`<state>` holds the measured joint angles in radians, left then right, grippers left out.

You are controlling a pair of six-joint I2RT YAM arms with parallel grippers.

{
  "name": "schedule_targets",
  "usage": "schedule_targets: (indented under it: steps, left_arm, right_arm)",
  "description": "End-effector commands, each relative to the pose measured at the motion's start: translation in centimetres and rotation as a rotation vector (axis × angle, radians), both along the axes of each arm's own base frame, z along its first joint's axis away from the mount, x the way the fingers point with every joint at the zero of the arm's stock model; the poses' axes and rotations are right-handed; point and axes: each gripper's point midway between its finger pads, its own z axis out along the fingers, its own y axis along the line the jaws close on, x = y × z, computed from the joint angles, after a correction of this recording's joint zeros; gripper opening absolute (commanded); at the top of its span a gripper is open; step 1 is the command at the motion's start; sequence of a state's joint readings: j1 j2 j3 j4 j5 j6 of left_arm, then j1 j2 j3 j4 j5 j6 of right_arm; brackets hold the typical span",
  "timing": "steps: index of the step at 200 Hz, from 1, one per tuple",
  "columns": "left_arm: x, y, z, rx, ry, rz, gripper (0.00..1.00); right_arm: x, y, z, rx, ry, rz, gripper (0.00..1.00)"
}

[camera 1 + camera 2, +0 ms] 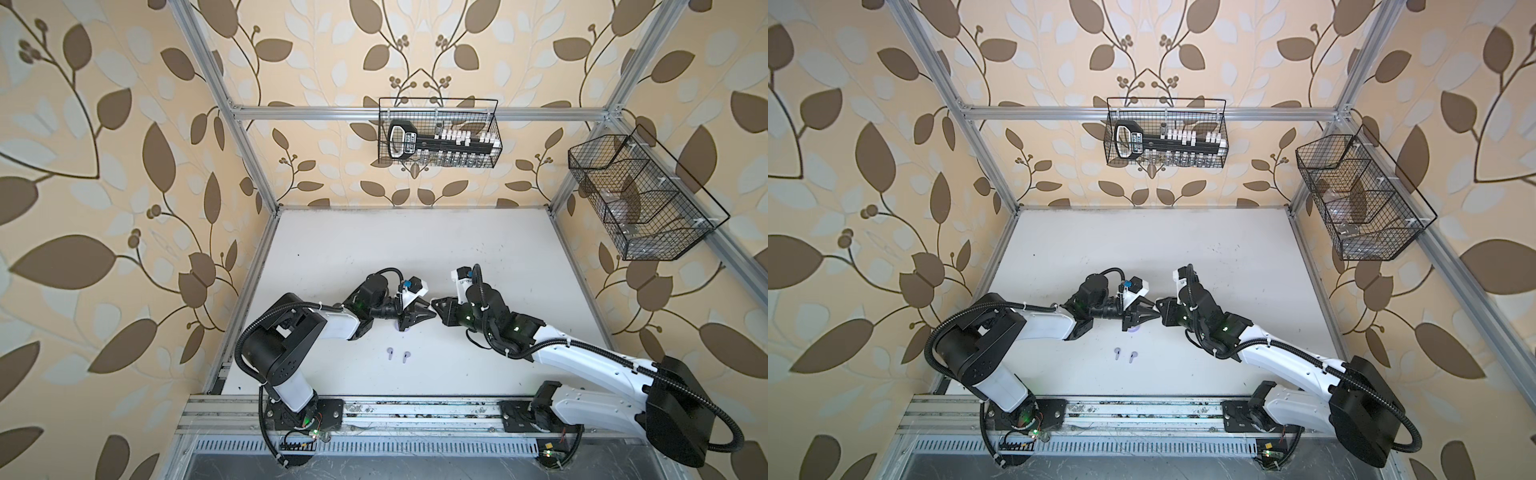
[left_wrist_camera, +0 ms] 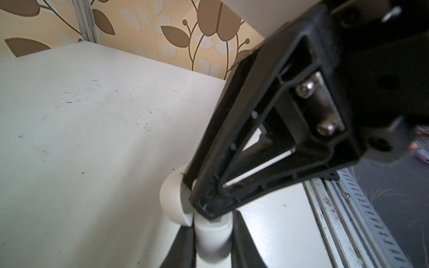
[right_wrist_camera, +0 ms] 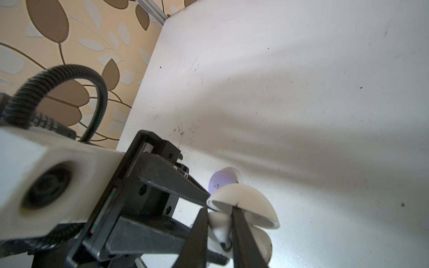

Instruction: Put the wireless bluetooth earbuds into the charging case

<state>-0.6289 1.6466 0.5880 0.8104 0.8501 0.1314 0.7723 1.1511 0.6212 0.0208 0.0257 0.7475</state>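
Left gripper [image 2: 212,228] holding white case [image 2: 212,241], lid [image 3: 246,204] tipped back, steadying it. Right gripper [image 3: 219,213] pinches white earbud [image 3: 219,228] at case mouth, likely for seating. Two lilac earbuds [image 1: 389,352] lie on table [image 1: 415,257], base-side of both grippers.

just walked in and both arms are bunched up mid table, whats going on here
The left hand holds a white charging case with its lid open. The right hand pinches a white earbud at the case's opening, not visibly seated. Two lilac earbuds lie loose on the table.
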Motion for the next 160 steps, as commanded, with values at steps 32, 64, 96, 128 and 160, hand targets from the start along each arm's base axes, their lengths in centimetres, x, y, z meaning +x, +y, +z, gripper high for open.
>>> schedule_targets:
  steps: [32, 64, 96, 128, 160]
  left_arm:
    - [-2.9, -0.9, 3.6, -0.089, -0.044, -0.167, 0.0]
    - [-3.2, -0.9, 4.2, -0.109, -0.038, -0.181, 0.0]
    - [-3.4, -0.9, 4.3, -0.113, -0.038, -0.191, 0.0]
    - [-3.4, -1.0, 4.3, -0.108, -0.031, -0.195, 0.0]
    - [-3.5, -0.9, 4.2, -0.104, -0.034, -0.203, 0.0]
  right_arm:
    - [0.3, 0.6, 1.6, -0.007, -0.053, 0.057, 0.19]
    - [0.0, 0.6, 1.3, -0.044, -0.046, 0.083, 0.19]
    - [-0.3, 0.4, 1.4, -0.101, -0.059, 0.093, 0.25]
    - [-0.2, 0.3, 2.2, -0.141, -0.081, 0.093, 0.32]
    - [0.1, 0.1, 2.9, -0.174, -0.102, 0.083, 0.34]
